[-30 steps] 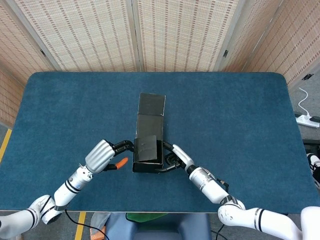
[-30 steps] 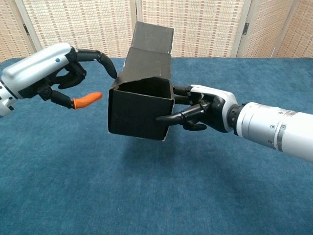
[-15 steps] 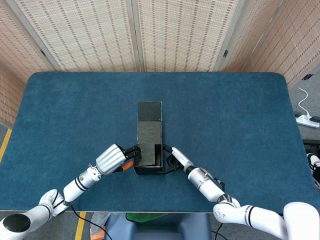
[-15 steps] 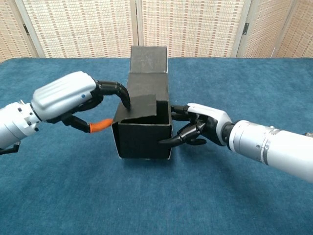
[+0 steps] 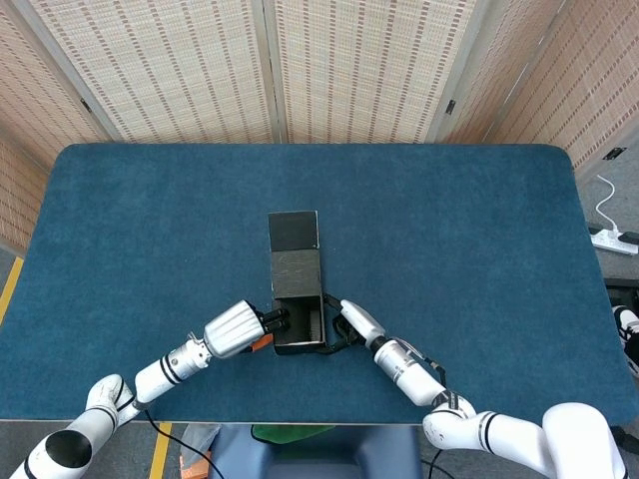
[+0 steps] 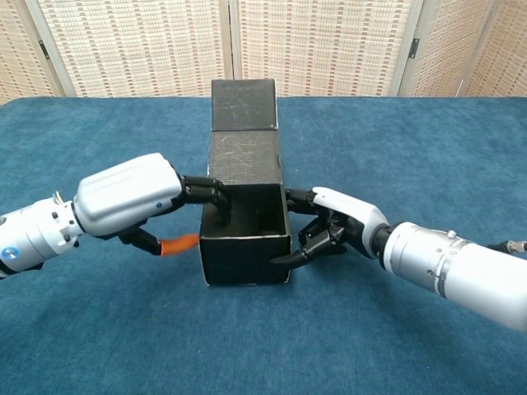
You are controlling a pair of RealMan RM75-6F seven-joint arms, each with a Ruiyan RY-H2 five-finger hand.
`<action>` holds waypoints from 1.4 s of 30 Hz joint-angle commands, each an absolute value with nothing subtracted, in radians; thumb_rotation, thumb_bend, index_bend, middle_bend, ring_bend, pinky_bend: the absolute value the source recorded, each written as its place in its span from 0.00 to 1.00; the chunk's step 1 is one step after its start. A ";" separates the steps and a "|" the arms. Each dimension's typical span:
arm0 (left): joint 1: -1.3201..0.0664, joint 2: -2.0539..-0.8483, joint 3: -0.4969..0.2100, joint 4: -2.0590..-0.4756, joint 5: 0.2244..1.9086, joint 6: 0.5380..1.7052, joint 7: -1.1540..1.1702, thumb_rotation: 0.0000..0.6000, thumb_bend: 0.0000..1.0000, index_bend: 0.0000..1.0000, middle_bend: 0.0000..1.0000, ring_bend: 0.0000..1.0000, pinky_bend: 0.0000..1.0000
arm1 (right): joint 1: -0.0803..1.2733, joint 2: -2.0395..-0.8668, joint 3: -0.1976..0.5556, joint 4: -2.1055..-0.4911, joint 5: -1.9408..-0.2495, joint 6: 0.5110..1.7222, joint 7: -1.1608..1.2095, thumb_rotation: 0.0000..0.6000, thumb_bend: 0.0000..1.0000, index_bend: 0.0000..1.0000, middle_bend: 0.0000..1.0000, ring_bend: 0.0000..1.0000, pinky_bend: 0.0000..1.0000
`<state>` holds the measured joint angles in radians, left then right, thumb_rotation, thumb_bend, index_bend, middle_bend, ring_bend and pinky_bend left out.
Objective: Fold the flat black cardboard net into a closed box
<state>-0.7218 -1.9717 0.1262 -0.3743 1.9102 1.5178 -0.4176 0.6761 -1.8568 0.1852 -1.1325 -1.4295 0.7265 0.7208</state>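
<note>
The black cardboard box [image 6: 245, 247] stands on the blue table with its top open toward me. Its long lid panel [image 6: 243, 103] lies back, away from me, and shows in the head view as lid panel [image 5: 293, 231] behind the box [image 5: 298, 317]. My left hand [image 6: 132, 197] hooks dark fingers over the left wall into the cavity, with its orange-tipped thumb outside that wall. My right hand [image 6: 333, 230] grips the right wall, fingers on its top edge and lower front corner. The head view shows the left hand [image 5: 237, 329] and right hand [image 5: 356, 321] flanking the box.
The blue table [image 5: 479, 249] stretches wide around the box. Woven screens [image 5: 349, 70] stand behind its far edge. A white power strip [image 5: 611, 238] lies on the floor beyond the table's right edge.
The box came down from the air onto the table and turned level. My left hand moved in from the left, pushed the side flap inside, and now reaches into the box. The right hand kept its hold.
</note>
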 commanded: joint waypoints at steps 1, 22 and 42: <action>-0.735 -1.971 0.159 -0.350 1.930 1.514 -0.378 1.00 0.42 0.41 0.42 0.89 0.98 | 0.676 -1.864 0.163 -1.110 -1.452 0.751 0.737 1.00 0.35 0.35 0.49 0.83 1.00; -0.794 -1.904 0.204 -0.479 1.903 1.367 -0.257 1.00 0.42 0.60 0.60 0.88 0.98 | 0.679 -1.837 0.122 -1.163 -1.447 0.796 0.745 1.00 0.35 0.35 0.49 0.83 1.00; -0.788 -1.862 0.185 -0.562 1.873 1.423 -0.233 1.00 0.41 0.41 0.43 0.87 0.98 | 0.666 -1.844 0.128 -1.177 -1.416 0.839 0.699 1.00 0.35 0.35 0.49 0.83 1.00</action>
<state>-0.7868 -1.8725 0.1925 -0.5473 1.8792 1.4155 -0.2395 0.6663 -1.8432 0.1273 -1.1766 -1.4169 0.8381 0.6994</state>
